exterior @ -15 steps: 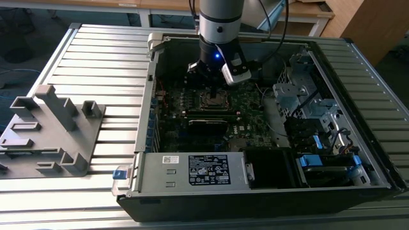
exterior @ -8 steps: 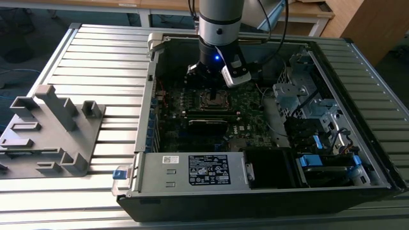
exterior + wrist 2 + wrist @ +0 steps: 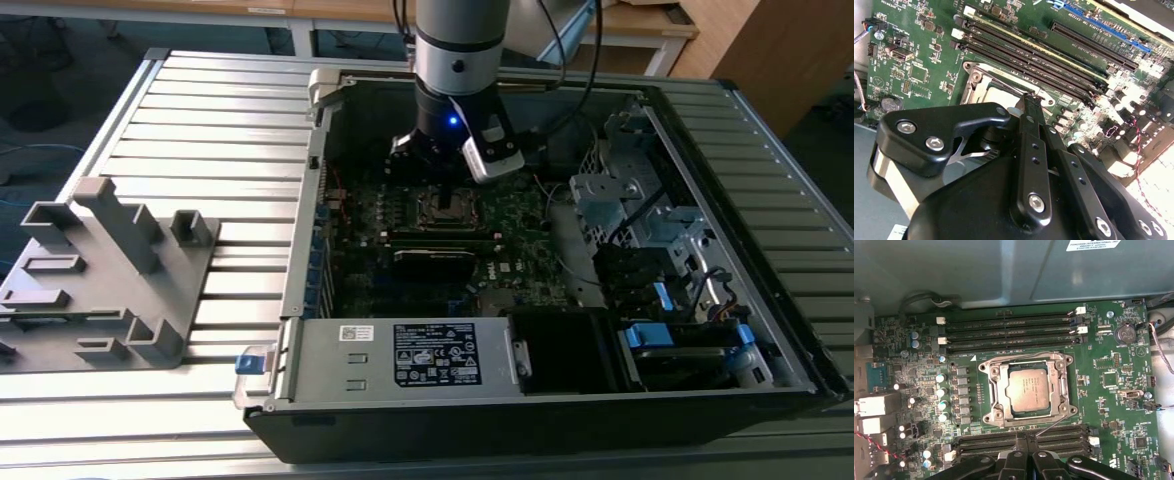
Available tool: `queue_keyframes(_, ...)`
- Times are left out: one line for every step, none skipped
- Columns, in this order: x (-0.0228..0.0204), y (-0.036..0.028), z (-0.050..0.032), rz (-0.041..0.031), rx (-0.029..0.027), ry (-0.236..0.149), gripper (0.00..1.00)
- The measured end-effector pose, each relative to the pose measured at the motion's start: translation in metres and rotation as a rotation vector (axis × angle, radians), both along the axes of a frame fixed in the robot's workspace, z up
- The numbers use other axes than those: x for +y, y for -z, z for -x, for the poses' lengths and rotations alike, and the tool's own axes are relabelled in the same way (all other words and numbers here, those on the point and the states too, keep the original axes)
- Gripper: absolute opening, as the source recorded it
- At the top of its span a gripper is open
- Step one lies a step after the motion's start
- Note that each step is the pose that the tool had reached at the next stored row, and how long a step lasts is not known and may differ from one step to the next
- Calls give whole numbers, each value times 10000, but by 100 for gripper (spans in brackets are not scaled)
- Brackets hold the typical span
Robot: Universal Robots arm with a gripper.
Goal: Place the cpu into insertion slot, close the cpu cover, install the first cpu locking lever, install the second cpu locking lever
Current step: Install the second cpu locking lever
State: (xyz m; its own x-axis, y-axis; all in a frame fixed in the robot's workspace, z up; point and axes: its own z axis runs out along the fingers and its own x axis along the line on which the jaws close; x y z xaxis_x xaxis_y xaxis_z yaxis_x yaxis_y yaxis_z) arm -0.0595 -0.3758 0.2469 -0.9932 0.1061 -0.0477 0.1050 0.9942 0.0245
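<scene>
One arm: a single robot arm [image 3: 461, 60] reaches down into an open computer case [image 3: 561, 400] that lies on a slatted metal desk [image 3: 200, 130].
Jaws: in the first wrist view the jaws [image 3: 1026, 452] hang just short of the socket's near edge, and their two black fingers [image 3: 1015, 460] look pressed together with nothing visible between them; in the second wrist view the jaws [image 3: 1029, 107] end right at the socket rim.
Cpu: the cpu [image 3: 1028, 389] lies flat in the insertion slot [image 3: 999, 390], straight ahead of the jaws and apart from them; its dull silver top faces up.
Cpu cover: the cpu cover [image 3: 1061, 385] lies down flat around the chip, its open window framing the metal top.
Locking lever: a thin wire lever [image 3: 1051, 425] runs at a slant from the socket's corner toward the jaws; its end nearest the jaws meets the fingertips, though I cannot tell whether it is held.
Motherboard: the green motherboard [image 3: 1109, 400] carries black memory slots [image 3: 1009, 325] beyond the socket from the jaws, and a second bank [image 3: 1064, 437] lies level with the fingertips.
Beside the case: a grey plastic fixture [image 3: 100, 280] stands on the desk, well apart from the jaws, toward the exterior view's left.
</scene>
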Motion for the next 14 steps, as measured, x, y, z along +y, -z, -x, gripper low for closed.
queue_keyframes(0, 6, 0, 1, 1, 0, 11)
queue_keyframes(0, 12, 0, 2, 1, 0, 11)
queue_keyframes(0, 21, 0, 2, 1, 0, 11)
queue_keyframes(0, 28, 0, 2, 1, 0, 11)
queue_keyframes(0, 33, 0, 3, 1, 0, 11)
queue_keyframes(0, 37, 3, 3, 1, -1, 11)
queue_keyframes(-1, 40, 8, 5, 2, 0, 11)
queue_keyframes(-1, 42, 16, 5, 2, 0, 11)
queue_keyframes(-1, 45, 25, 4, 2, 0, 11)
queue_keyframes(-1, 48, 35, 3, 1, 0, 11)
queue_keyframes(-1, 51, 44, 3, 2, 0, 11)
queue_keyframes(0, 57, 48, 1, 0, 0, 11)
queue_keyframes(0, 65, 49, 1, 0, -1, 11)
queue_keyframes(-2, 74, 50, 3, 2, -1, 11)
